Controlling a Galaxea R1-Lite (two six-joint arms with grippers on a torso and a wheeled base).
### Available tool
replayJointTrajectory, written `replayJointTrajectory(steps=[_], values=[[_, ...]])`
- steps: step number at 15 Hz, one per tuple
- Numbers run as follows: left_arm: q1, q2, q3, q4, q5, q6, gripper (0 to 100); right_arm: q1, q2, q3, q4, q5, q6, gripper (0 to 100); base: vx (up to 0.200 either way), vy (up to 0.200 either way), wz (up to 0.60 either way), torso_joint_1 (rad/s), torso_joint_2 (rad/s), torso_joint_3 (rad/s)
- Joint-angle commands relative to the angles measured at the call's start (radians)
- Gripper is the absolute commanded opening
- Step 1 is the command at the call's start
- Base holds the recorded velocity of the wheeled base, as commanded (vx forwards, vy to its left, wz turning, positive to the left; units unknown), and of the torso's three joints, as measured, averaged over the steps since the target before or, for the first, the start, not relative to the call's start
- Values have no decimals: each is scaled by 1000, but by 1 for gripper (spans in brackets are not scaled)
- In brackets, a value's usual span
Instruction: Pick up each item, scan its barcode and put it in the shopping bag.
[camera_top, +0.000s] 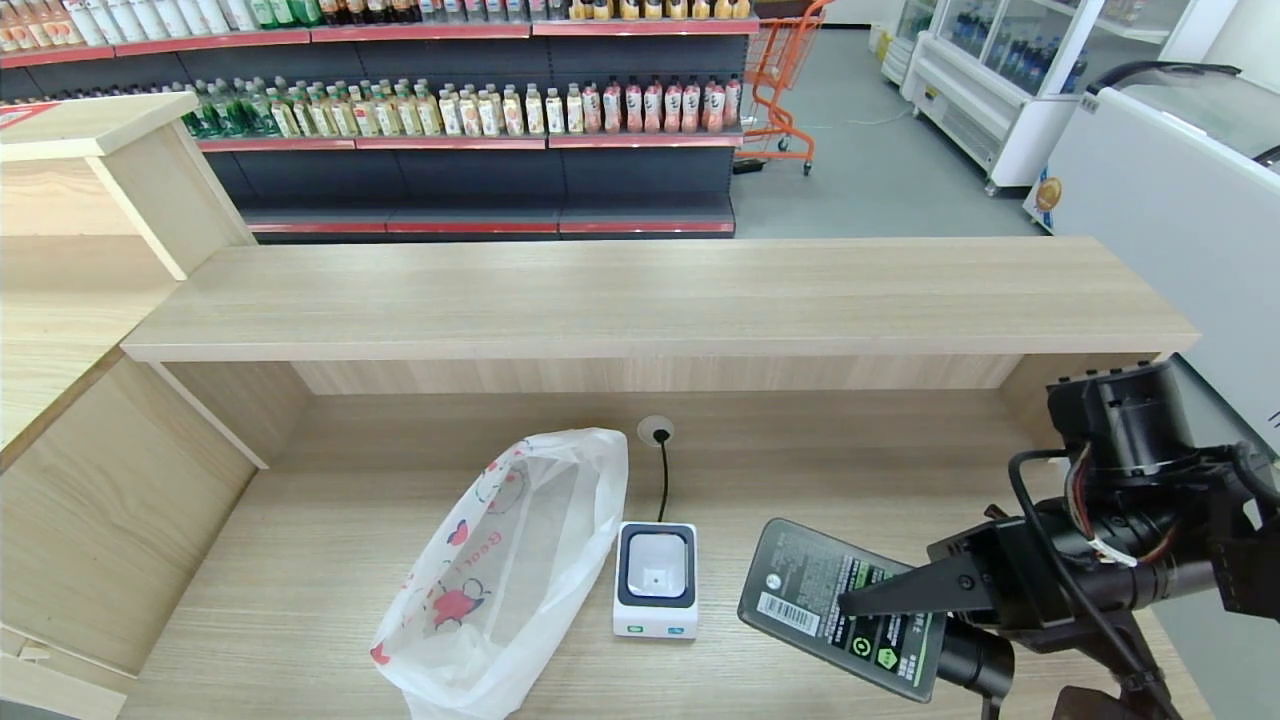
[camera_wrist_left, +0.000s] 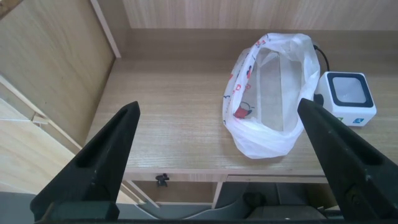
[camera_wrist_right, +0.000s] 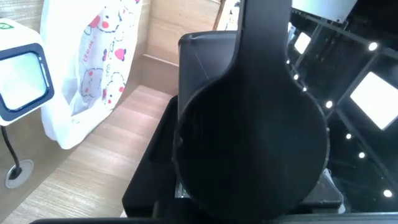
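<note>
Seen from the head, my right gripper is clamped on the dark package, barcode up, right of the scanner. The left wrist view shows my left gripper spread apart, nearer than the slack shopping bag; I cannot tell its contents.

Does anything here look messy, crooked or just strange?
Nothing spilled or broken. The shopping bag lies slumped on its side beside the scanner, and the packet in the right pincer has its barcode facing up, not toward the scanner window.

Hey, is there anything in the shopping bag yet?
Looks empty: the shopping bag lies slack on the counter, and only its pale inside shows.
</note>
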Motion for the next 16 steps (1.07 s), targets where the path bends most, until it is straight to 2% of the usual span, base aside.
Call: replayJointTrajectory(steps=[1, 7, 16], values=[[0, 0, 0, 0, 0, 0, 100, 0, 1, 0, 0, 0, -80, 0, 0, 0, 0, 0, 0, 0], [0, 0, 0, 0, 0, 0, 100, 48, -1, -9, 0, 20, -80, 0, 0, 0, 0, 0, 0, 0], [0, 0, 0, 0, 0, 0, 100, 49, -2, -26, -5, 28, -80, 0, 0, 0, 0, 0, 0, 0]])
